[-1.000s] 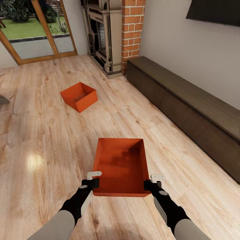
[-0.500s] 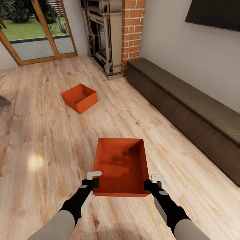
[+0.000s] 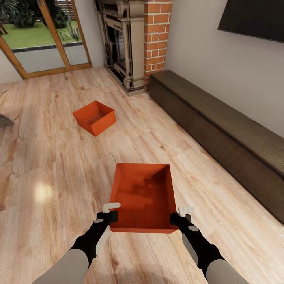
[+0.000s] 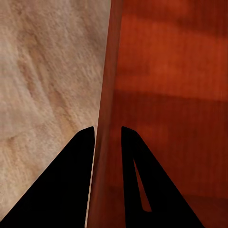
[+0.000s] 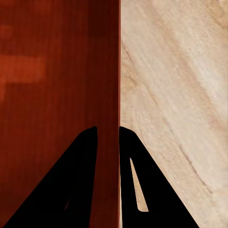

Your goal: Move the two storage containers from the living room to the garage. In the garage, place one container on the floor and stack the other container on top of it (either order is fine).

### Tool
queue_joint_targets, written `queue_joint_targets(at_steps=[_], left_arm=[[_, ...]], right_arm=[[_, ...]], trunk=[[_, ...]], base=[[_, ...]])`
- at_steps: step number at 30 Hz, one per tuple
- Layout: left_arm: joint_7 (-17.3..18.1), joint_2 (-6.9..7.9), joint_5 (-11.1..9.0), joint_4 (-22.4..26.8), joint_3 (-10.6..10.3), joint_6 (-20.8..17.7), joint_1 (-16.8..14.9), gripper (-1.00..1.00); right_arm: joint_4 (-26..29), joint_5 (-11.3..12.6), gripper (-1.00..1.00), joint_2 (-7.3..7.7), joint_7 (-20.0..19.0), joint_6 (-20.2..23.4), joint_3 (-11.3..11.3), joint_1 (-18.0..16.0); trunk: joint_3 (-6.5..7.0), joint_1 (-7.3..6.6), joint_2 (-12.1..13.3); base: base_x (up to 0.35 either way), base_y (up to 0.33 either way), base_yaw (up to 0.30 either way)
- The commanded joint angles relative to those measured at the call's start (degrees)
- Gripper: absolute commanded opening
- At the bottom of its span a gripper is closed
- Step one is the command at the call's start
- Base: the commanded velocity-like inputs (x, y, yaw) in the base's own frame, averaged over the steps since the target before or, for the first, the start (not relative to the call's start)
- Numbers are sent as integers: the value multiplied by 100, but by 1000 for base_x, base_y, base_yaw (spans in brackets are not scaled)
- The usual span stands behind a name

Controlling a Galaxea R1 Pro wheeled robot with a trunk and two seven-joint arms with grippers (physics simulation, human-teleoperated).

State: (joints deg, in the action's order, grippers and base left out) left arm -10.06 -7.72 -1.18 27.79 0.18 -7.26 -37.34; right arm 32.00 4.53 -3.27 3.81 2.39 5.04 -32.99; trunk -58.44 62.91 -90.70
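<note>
I hold one orange-red storage container (image 3: 144,195) in front of me over the light wood floor of the living room. My left gripper (image 3: 110,215) is shut on its left wall near the near corner, and my right gripper (image 3: 179,217) is shut on its right wall. In the left wrist view the two black fingers (image 4: 71,175) pinch the container wall (image 4: 107,95) between them. The right wrist view shows the same: the fingers (image 5: 78,175) clamp the wall (image 5: 118,71). The second storage container (image 3: 94,117) sits open-topped on the floor farther ahead to the left.
A long dark low cabinet (image 3: 221,130) runs along the right wall. A brick-and-stone fireplace (image 3: 134,43) stands ahead, with wood-framed glass doors (image 3: 43,35) to its left. A dark screen (image 3: 252,17) hangs on the right wall. Open wood floor (image 3: 51,177) lies between the containers.
The whole view has slid slightly, so the room's things sit a little lower in the picture; the camera has moved. Both grippers keep their hold on the container.
</note>
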Motion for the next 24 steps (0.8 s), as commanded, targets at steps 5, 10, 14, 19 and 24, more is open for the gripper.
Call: queue_joint_targets(at_steps=[5,10,14,19,24], left_arm=[[-93,16,92,24,68,-40,-2,-100],[-93,15,92,24,68,-39,-2,-100],[-93,12,92,24,67,-39,-2,-100],[-93,11,92,24,70,-39,-2,-100],[-93,8,92,24,68,-39,-2,-100]], right_arm=[[11,31,-100,11,59,25,6,-1],[16,31,-100,11,59,25,6,0],[16,23,-100,11,62,25,10,-2],[32,-20,-100,11,125,36,19,-1],[34,-33,-100,11,144,41,61,-3]], trunk=[[87,-111,200],[177,-221,401],[249,-308,561],[338,-418,762],[428,-528,962]], base=[[0,0,0],[0,0,0],[0,0,0],[0,0,0],[0,0,0]])
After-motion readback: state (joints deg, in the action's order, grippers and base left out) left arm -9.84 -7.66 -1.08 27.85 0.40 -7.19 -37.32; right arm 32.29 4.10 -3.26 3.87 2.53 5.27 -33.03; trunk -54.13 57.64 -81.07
